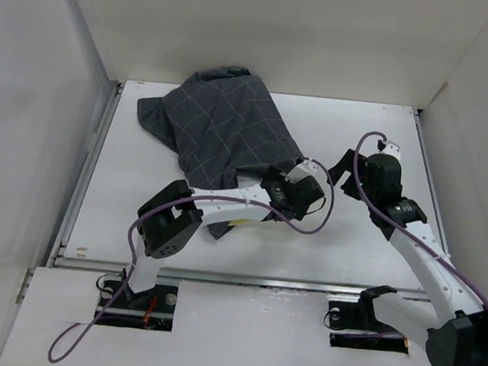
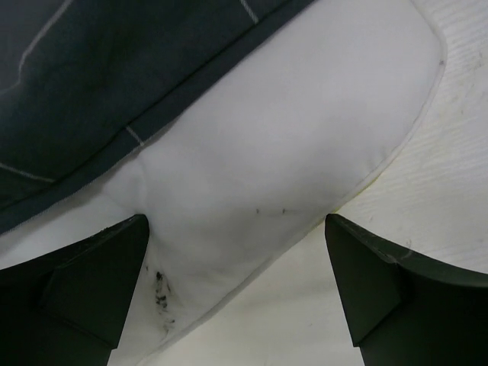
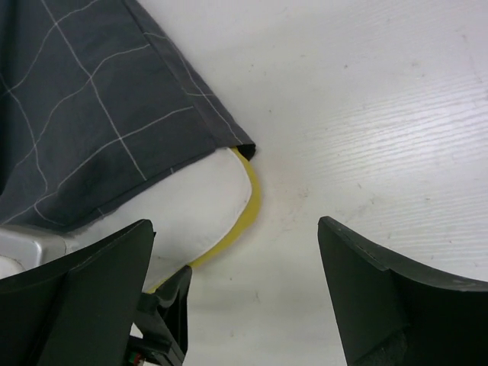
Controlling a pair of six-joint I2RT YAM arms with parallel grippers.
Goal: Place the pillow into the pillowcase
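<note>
The dark grey checked pillowcase [image 1: 223, 129] lies bunched on the table, pulled over most of the pillow. In the left wrist view a white corner of the pillow [image 2: 290, 137] sticks out from under the pillowcase hem [image 2: 91, 91]. My left gripper [image 2: 236, 290] is open around that corner, its left finger [image 2: 91, 282] against the cushion; in the top view it [image 1: 291, 175] sits at the case's near right end. The right wrist view shows the pillow's yellow band [image 3: 248, 206] beside the pillowcase corner [image 3: 114, 114]. My right gripper [image 3: 236, 290] is open and empty over bare table, just right of the pillow [image 1: 342, 168].
White walls enclose the white table [image 1: 360, 237] on three sides. The left arm [image 1: 216, 204] lies across the near part of the pillowcase. A purple cable [image 1: 323, 212] loops between the two grippers. Part of the left gripper [image 3: 160, 320] shows in the right wrist view.
</note>
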